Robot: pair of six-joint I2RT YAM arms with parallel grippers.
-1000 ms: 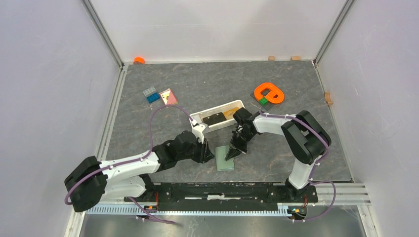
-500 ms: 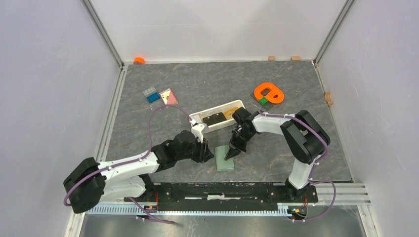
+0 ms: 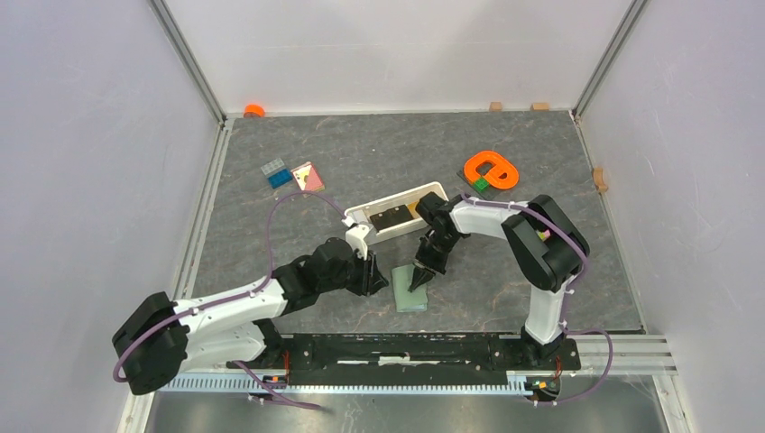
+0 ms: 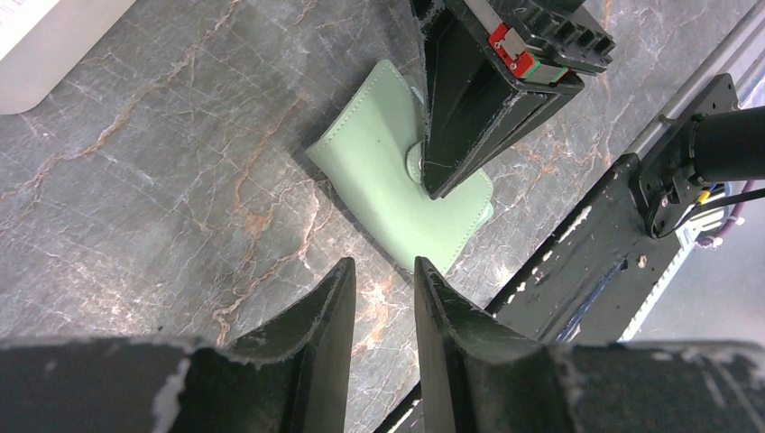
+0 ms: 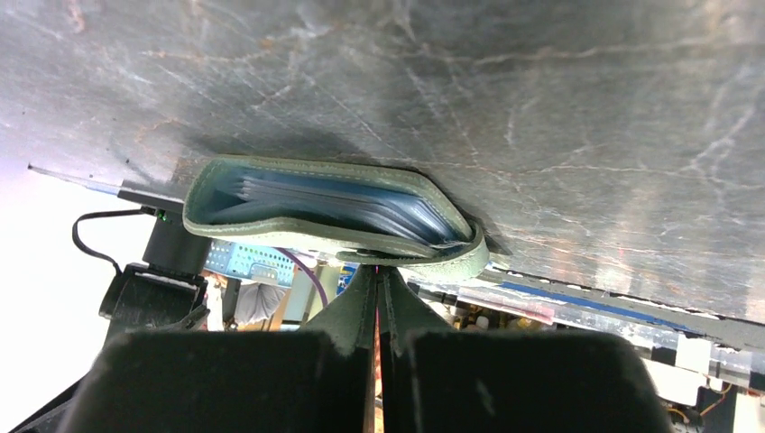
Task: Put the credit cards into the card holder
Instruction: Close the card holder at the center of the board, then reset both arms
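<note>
The sage-green card holder lies folded on the grey table, in the left wrist view just ahead of my fingers. My right gripper is shut, its tips pressed down on the holder's snap button. From the right wrist, the holder gapes slightly, showing its pale blue inside, with the shut right gripper against its flap. My left gripper stands open and empty just left of the holder. A black credit card and a tan one lie in the white tray.
An orange ring piece with a green block sits back right. Blue bricks and a pink-yellow tile lie back left. Small wooden blocks line the walls. A black rail runs along the near edge.
The right arm's elbow has swung a little to the left while its shut tips stay on the card holder. The left arm has shifted slightly left; its jaws are unchanged.
</note>
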